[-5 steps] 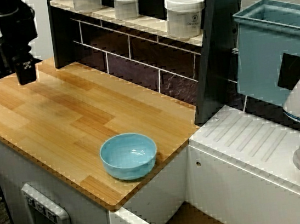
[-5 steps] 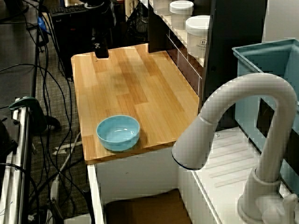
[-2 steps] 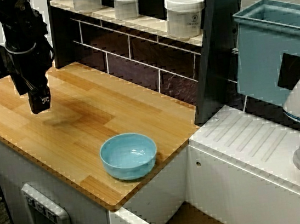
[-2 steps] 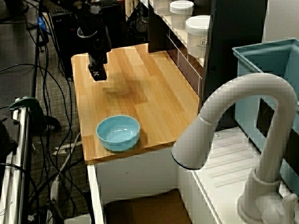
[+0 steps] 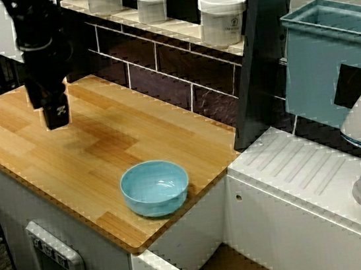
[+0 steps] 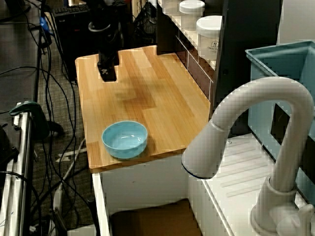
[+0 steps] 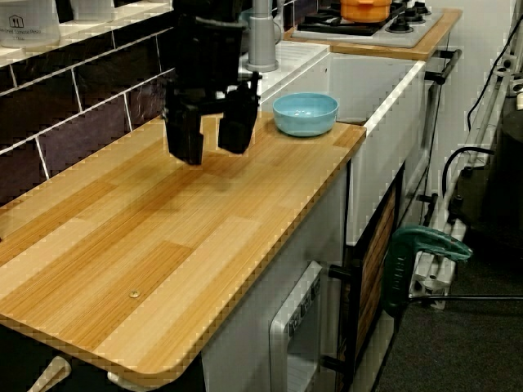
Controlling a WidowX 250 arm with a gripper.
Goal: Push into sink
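One bowl [image 5: 155, 187] sits near the table [image 5: 70, 156] edge beside the sink [image 6: 152, 219]. Your gripper [image 7: 211, 145], fingers apart and empty, hovers well behind the bowl; lower it there and push straight.

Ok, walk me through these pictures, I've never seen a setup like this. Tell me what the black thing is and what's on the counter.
The black thing is a robot arm; its hand hangs above the wooden counter with its two fingers apart, holding nothing. Three cameras watch one moment: one from in front of the counter, one from the sink end past the white faucet, one from the far end looking toward the sink. A light blue bowl sits near the counter edge beside the sink. White jars stand on the shelf.
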